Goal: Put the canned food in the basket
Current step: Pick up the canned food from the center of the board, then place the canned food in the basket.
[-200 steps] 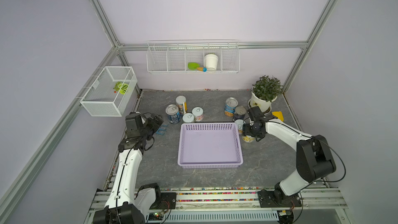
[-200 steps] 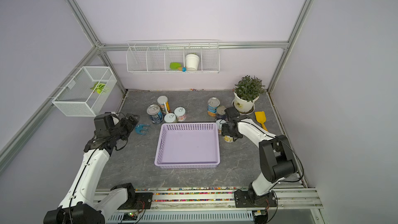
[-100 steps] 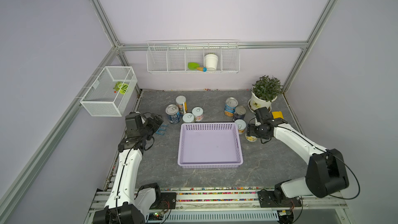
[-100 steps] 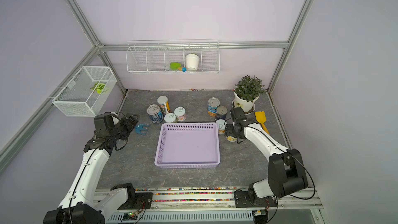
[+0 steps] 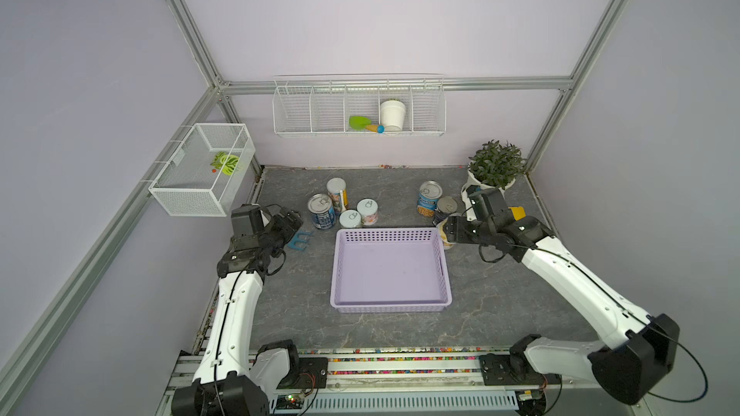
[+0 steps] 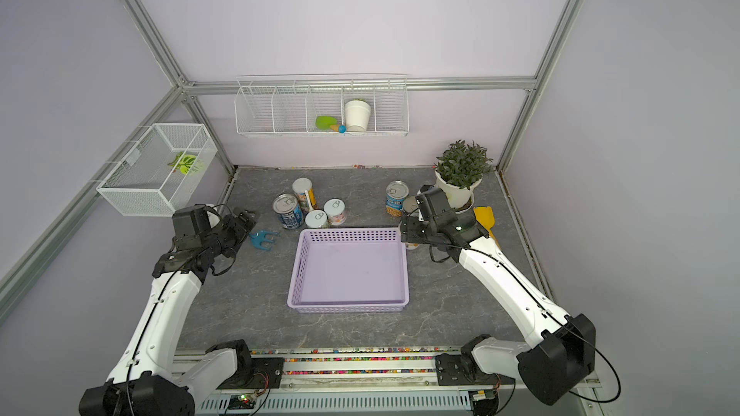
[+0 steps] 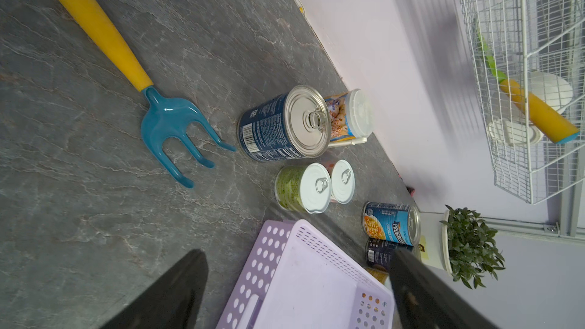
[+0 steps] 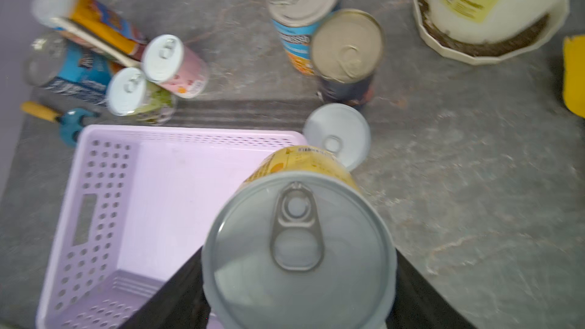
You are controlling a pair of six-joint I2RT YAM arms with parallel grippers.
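The basket (image 5: 388, 270) is lilac, the can (image 8: 297, 242) yellow-labelled.

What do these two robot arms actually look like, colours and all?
The left arm and right arm match: smooth white tubular links, black joints, black bases on a metal rail. Thin black cables run along them. The left gripper and right gripper are black and two-fingered.
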